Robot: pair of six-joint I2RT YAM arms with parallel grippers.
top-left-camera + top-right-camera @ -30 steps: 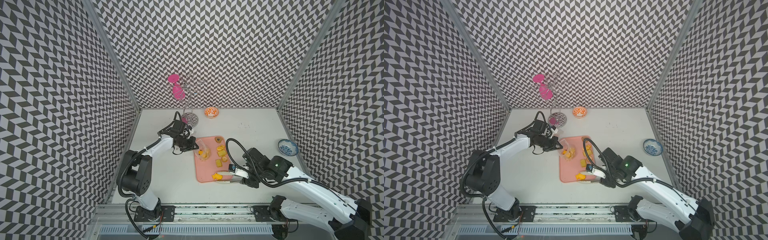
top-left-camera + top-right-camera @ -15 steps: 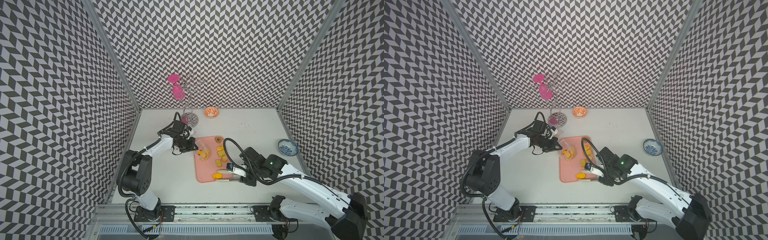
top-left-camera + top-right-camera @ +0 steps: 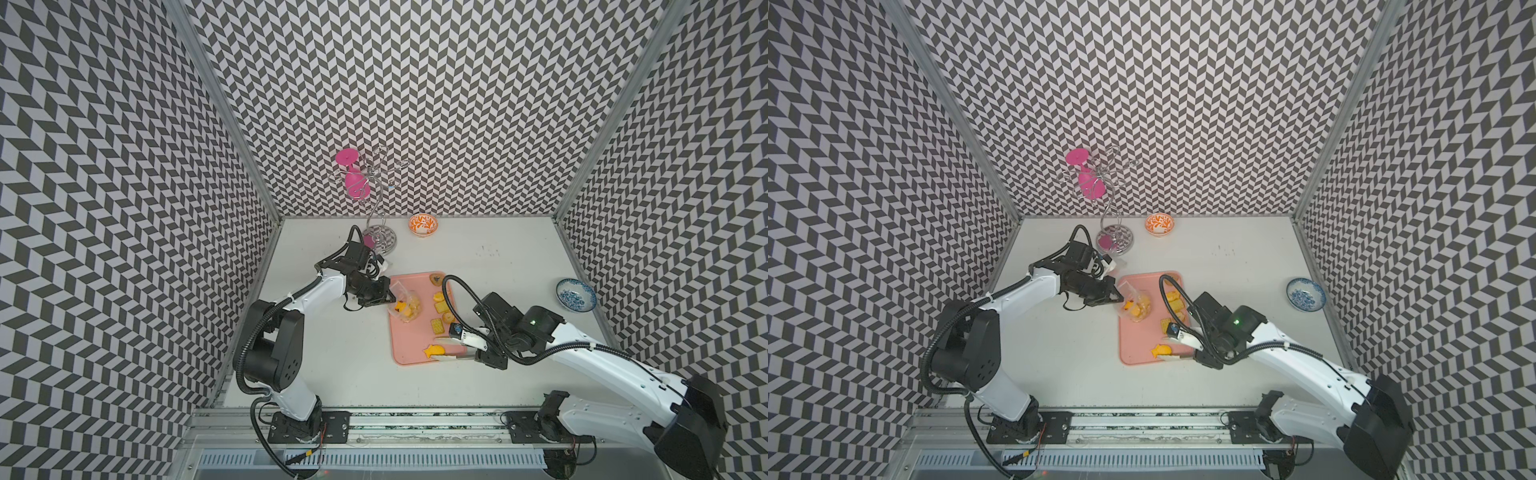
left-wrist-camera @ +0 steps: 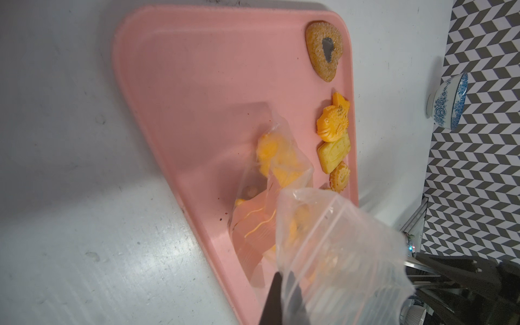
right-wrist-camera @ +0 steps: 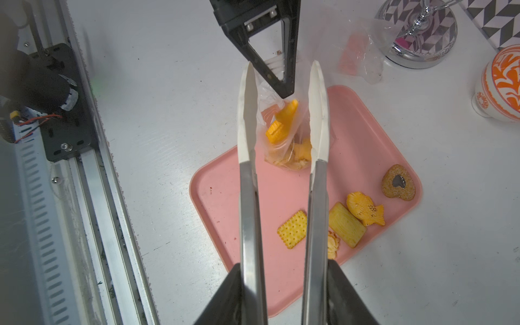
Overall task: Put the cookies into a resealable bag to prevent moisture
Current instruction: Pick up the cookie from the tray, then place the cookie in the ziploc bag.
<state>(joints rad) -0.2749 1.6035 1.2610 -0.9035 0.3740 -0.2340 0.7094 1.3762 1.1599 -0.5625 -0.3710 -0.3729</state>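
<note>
Tongs [image 5: 249, 197], clamped in my right gripper [image 5: 284, 284], hang part-spread and empty above the tray [image 3: 409, 345]. I judge this the pickup step: the fish cookie [image 3: 432, 352] lies flat at their tips, so I must straddle it, squeeze, then carry it to the bag [image 3: 405, 309] my left gripper [image 3: 385, 296] pinches.

Bright, even light; close foreground blurred

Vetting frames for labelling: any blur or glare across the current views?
Left wrist view: bag near the lens soft, cookies beyond it sharp, bright glare patch on the table. Right wrist view: tongs and cookies crisp; chrome stand base throws reflections. Both top views: even light, sharp.
</note>
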